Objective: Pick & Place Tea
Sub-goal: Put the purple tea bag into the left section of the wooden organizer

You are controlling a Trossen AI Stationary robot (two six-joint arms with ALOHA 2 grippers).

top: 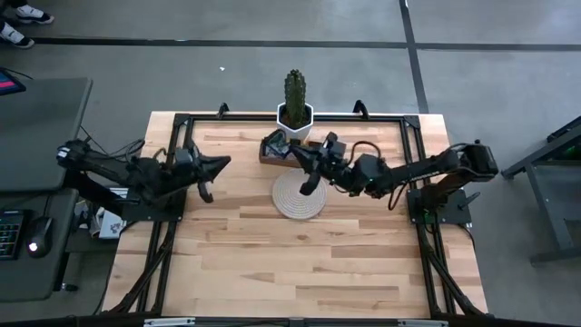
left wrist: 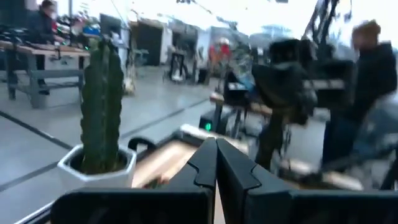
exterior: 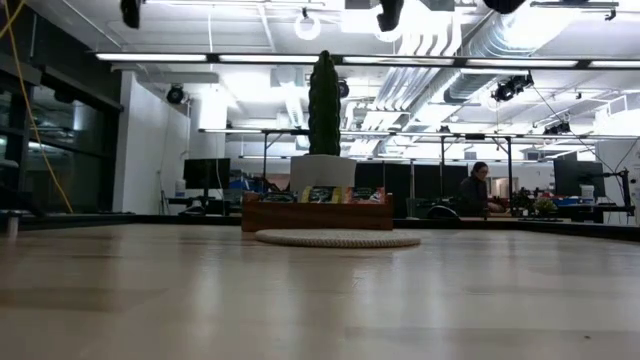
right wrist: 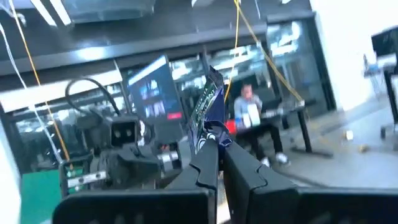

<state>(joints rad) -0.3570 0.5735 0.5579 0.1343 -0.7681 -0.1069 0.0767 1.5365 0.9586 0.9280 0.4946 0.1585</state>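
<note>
My right gripper (right wrist: 221,152) is shut on a dark blue tea sachet (right wrist: 208,115). In the high view it (top: 293,149) hovers over the near edge of the brown wooden tray (top: 275,148), above the round woven mat (top: 301,194). More sachets (exterior: 322,194) stand in the tray (exterior: 318,213), which sits on the table in front of the cactus pot. My left gripper (left wrist: 216,152) is shut and empty, raised over the table's left part (top: 225,163). Only dark bits of both grippers show at the top edge of the low view. My right gripper pinches the dark blue sachet by one edge (right wrist: 211,138) between its two fingertips. The fingers come roughly level, from the table's right. The rest of the sachet sticks out past the fingertips, lifted clear of the tray and table.
A tall cactus in a white pot (top: 295,111) stands at the far edge behind the tray. A black frame (top: 182,123) runs around the tabletop. The wood surface (top: 300,263) stretches toward the near edge. People sit at desks in the room beyond.
</note>
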